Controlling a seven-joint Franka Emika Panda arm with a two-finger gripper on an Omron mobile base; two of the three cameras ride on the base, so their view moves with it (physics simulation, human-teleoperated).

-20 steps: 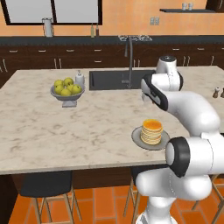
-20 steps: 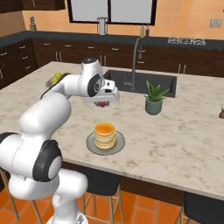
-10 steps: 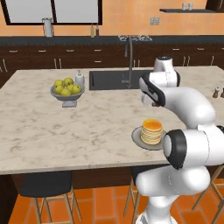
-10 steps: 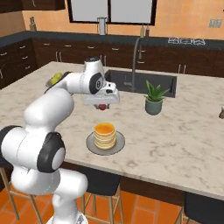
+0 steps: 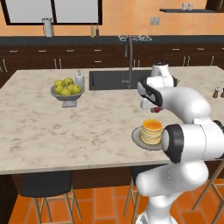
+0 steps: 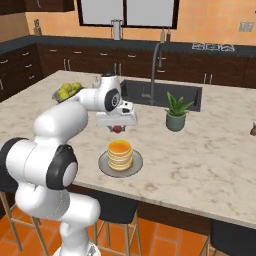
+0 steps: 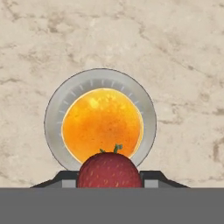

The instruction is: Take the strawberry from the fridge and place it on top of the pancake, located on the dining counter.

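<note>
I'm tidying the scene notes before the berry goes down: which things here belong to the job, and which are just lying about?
Part of the job:
- strawberry, held in the shut tool
- pancake on its grey plate
- dining counter

Just lying about:
- fruit bowl
- potted plant
- sink and faucet

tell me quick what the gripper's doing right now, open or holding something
gripper: closed on the strawberry, held above the pancake on the dining counter.

Red strawberry [image 7: 110, 170] held above golden pancake [image 7: 102, 124], grey plate.
</note>
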